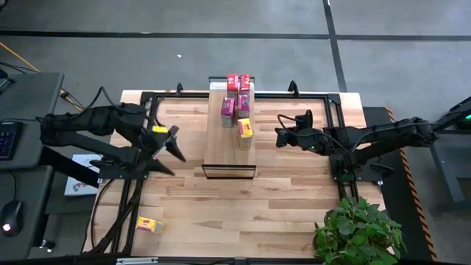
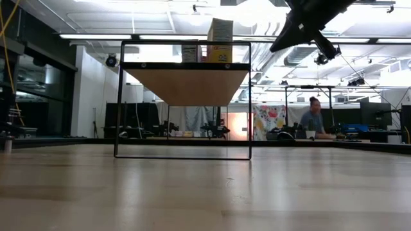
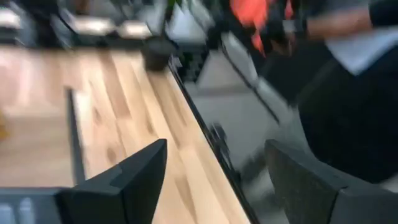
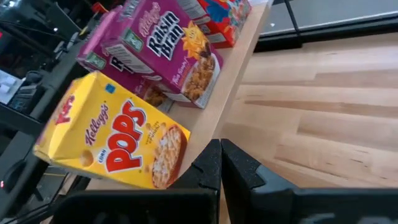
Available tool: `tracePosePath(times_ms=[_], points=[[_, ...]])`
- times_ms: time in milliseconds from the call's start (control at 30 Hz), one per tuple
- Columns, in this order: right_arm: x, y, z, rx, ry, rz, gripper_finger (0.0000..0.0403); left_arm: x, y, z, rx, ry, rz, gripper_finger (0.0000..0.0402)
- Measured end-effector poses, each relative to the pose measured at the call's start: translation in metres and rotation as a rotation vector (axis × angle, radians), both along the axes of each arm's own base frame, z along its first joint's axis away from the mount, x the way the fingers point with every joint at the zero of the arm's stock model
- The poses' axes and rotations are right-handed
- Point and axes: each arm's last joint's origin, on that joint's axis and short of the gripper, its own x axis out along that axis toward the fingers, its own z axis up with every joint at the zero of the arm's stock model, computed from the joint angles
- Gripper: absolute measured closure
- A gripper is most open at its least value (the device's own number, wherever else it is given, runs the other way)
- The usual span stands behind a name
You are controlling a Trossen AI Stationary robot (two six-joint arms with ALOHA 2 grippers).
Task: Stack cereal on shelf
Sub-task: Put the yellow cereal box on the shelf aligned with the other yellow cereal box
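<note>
Yellow box (image 1: 149, 225), near table's front-left corner: unshelved.
Five boxes on shelf (image 1: 218, 147); left gripper (image 1: 171, 140) released, empty; right gripper (image 1: 282, 135) clenched, empty.

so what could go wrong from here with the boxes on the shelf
The yellow box stands at the end of the row, and the shut right gripper hangs beside it; a sideways move could topple it. The last yellow box lies near the table's front-left corner, far from the open left gripper.
</note>
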Motion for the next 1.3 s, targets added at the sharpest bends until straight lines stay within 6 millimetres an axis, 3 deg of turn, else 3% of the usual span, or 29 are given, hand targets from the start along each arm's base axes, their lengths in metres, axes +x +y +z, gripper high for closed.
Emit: tracePosePath(times_ms=[167,300,433,567,767,1033,1300], points=[[-0.001,0.000,-0.002,0.008,0.018,-0.007,0.0403,0.009,-0.021,0.016,0.145,0.196,-0.120,0.0130],[-0.002,0.000,-0.003,-0.002,0.035,-0.001,0.0403,0.008,-0.050,0.013,0.280,0.388,-0.132,0.0132],[-0.003,0.000,-0.005,-0.023,0.074,0.012,0.0403,-0.001,-0.092,-0.006,0.331,0.568,-0.135,0.0132],[-0.005,0.000,-0.007,-0.033,0.110,0.020,0.0403,-0.020,-0.141,-0.039,0.365,0.683,-0.123,0.0132],[-0.007,0.000,-0.010,-0.029,0.156,0.033,0.0403,-0.052,-0.196,-0.085,0.400,0.730,-0.085,0.0133],[-0.008,0.000,-0.011,-0.029,0.174,0.035,0.0403,-0.054,-0.214,-0.121,0.597,0.709,-0.008,0.0133],[-0.009,0.000,-0.011,-0.025,0.174,0.031,0.0403,-0.056,-0.213,-0.137,0.597,0.781,0.001,0.0133]])
